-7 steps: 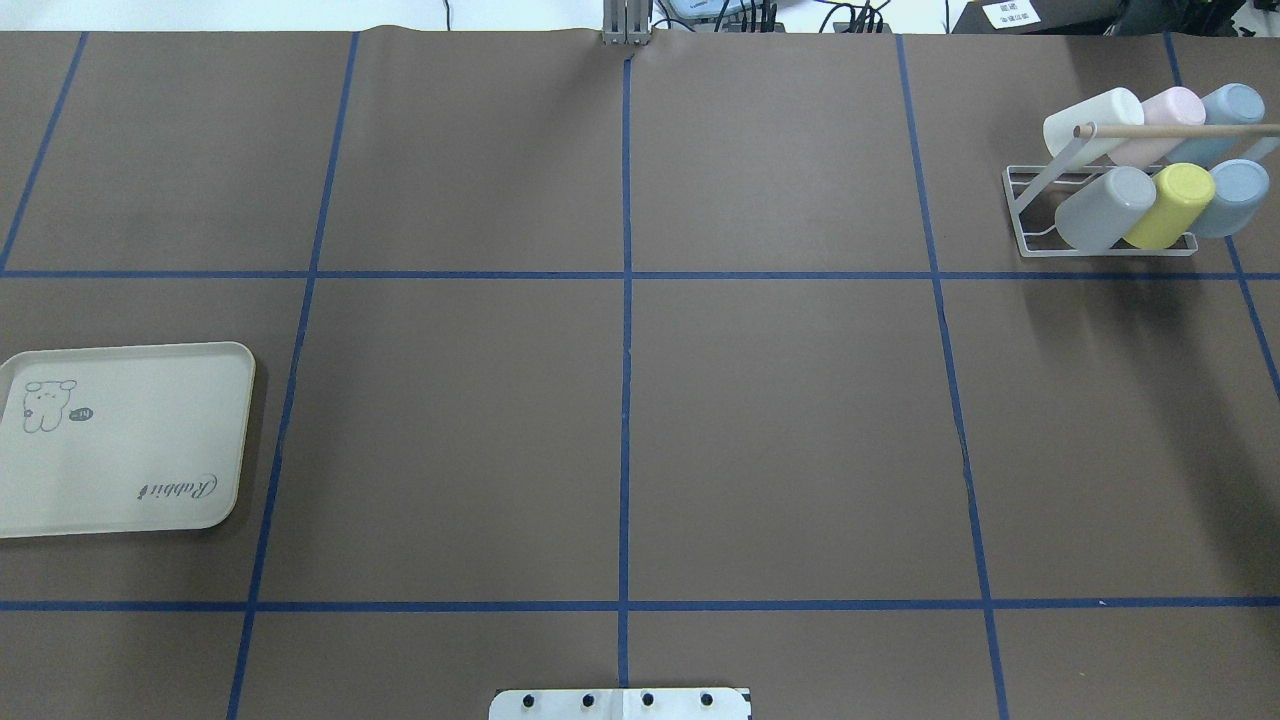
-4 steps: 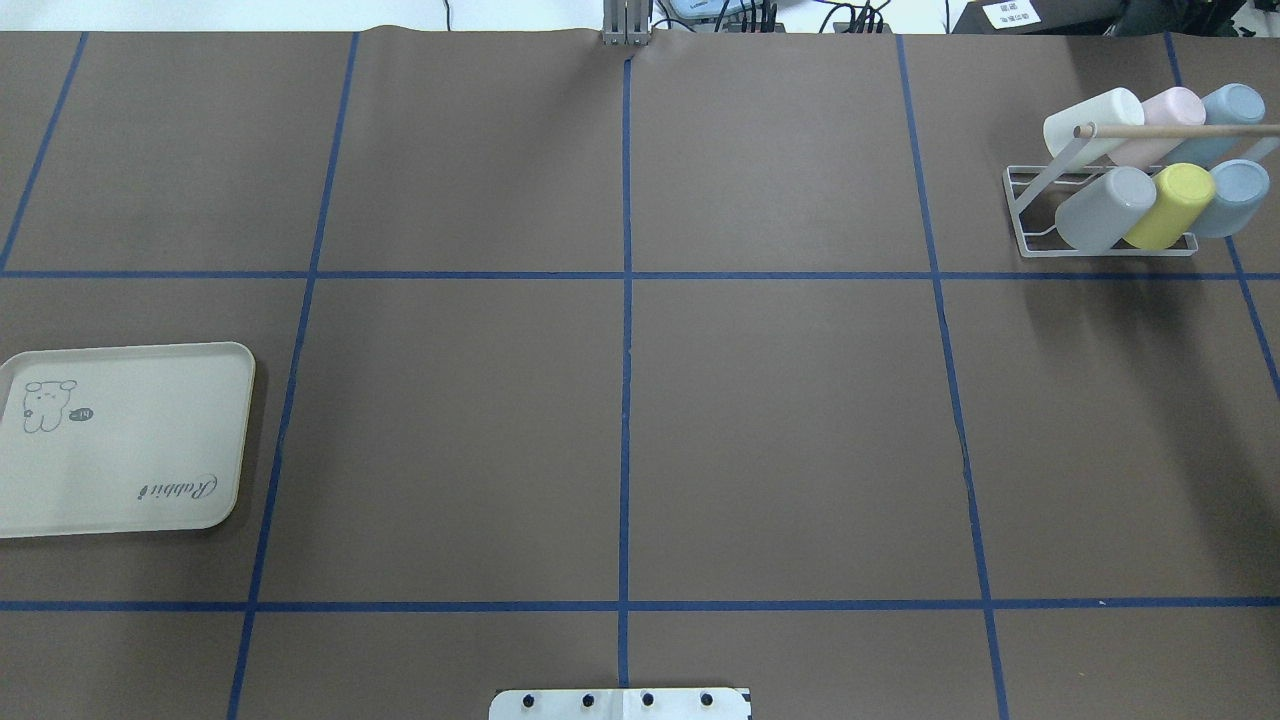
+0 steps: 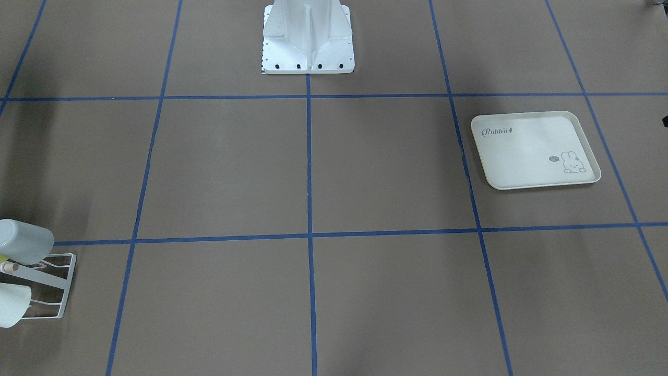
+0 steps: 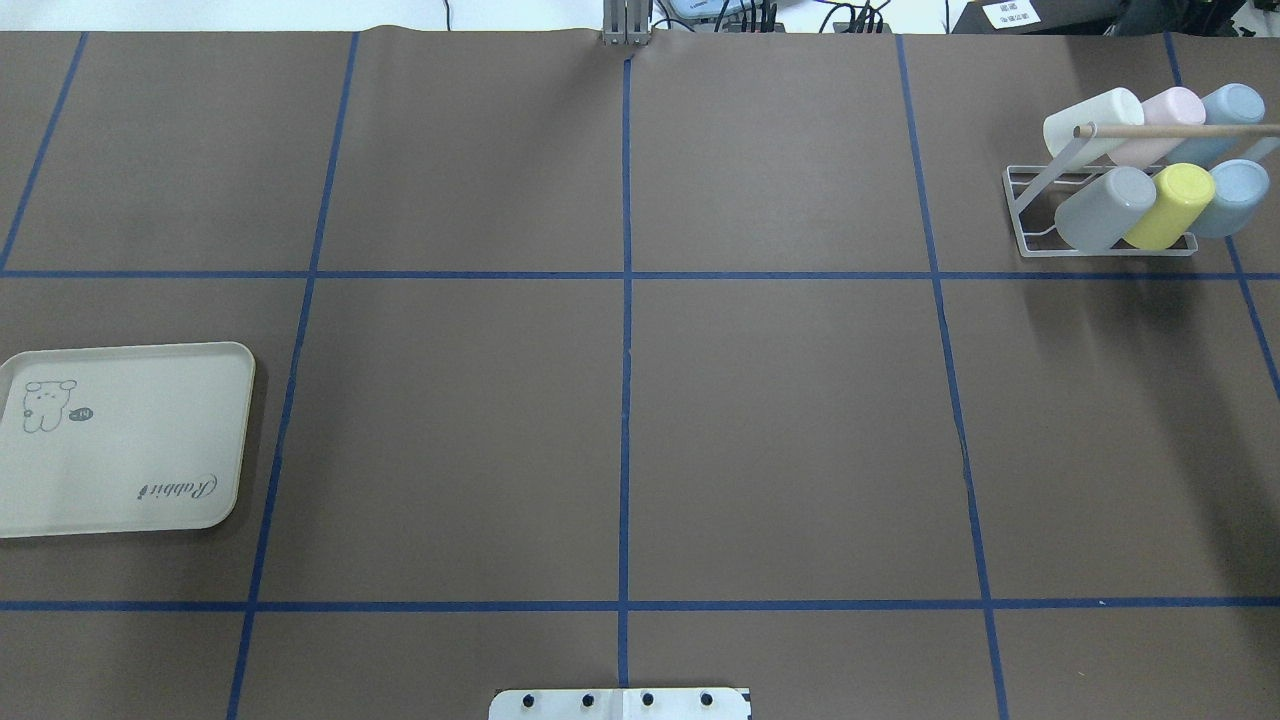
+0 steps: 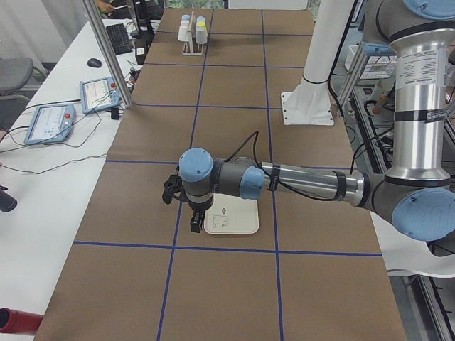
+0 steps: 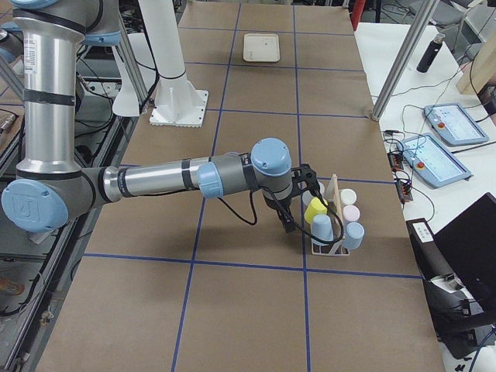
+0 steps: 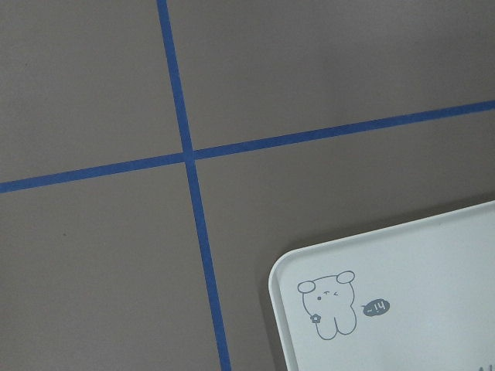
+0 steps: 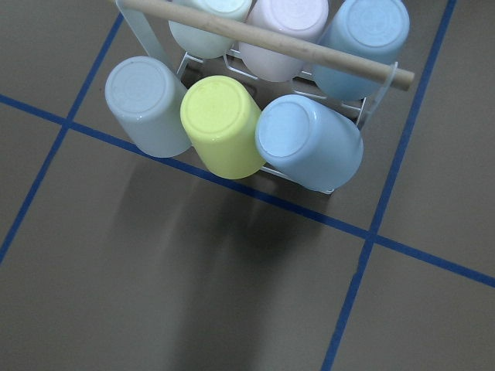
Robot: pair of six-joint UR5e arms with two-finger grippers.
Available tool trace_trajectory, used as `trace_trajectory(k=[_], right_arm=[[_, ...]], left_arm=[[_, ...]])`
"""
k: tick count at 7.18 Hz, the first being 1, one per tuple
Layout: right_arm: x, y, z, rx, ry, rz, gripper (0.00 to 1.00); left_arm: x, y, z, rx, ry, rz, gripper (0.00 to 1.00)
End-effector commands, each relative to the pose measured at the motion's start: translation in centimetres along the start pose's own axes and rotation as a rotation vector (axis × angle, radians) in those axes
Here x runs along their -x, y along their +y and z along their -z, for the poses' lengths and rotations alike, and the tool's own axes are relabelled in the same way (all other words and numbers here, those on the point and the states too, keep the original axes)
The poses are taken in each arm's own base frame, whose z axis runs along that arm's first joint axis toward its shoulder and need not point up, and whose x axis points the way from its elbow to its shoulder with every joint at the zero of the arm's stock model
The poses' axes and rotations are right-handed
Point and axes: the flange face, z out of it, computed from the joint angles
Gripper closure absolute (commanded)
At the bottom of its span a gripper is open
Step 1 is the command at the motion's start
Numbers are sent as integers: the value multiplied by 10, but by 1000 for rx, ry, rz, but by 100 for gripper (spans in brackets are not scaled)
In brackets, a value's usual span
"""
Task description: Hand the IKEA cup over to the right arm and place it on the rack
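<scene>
The white wire rack (image 4: pixel 1022 230) with a wooden dowel stands at the far right and holds several upturned cups: white (image 4: pixel 1092 120), pink (image 4: pixel 1168 108), blue (image 4: pixel 1228 106), grey (image 4: pixel 1105 207), yellow (image 4: pixel 1172 202) and light blue (image 4: pixel 1234 192). The right wrist view looks down on the rack's dowel (image 8: pixel 263 39) and the cups. My right gripper (image 6: pixel 287 221) hangs just beside the rack; I cannot tell if it is open. My left gripper (image 5: pixel 193 213) hangs over the tray's edge; I cannot tell its state. Neither holds a cup that I can see.
The cream rabbit tray (image 4: pixel 120 440) lies empty at the near left and shows in the left wrist view (image 7: pixel 418 294). The robot's base plate (image 4: pixel 620 704) is at the near middle. Blue tape lines grid the brown table.
</scene>
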Motion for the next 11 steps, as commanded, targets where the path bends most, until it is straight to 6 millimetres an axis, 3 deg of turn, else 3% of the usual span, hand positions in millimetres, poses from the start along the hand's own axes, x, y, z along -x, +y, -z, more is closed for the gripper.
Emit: trace_trajectory(k=[1, 2, 4, 11], right_arm=[[16, -5, -33, 64, 92, 87, 0], [15, -2, -35, 77, 84, 77, 0], [24, -25, -44, 189, 71, 10, 0], [18, -17, -51, 216, 69, -22, 0]], left_arm=[[-5, -9, 4, -9, -2, -7, 0], [-5, -10, 5, -10, -2, -10, 0], [0, -32, 1, -6, -4, -2, 0], [7, -24, -5, 10, 4, 17, 0]])
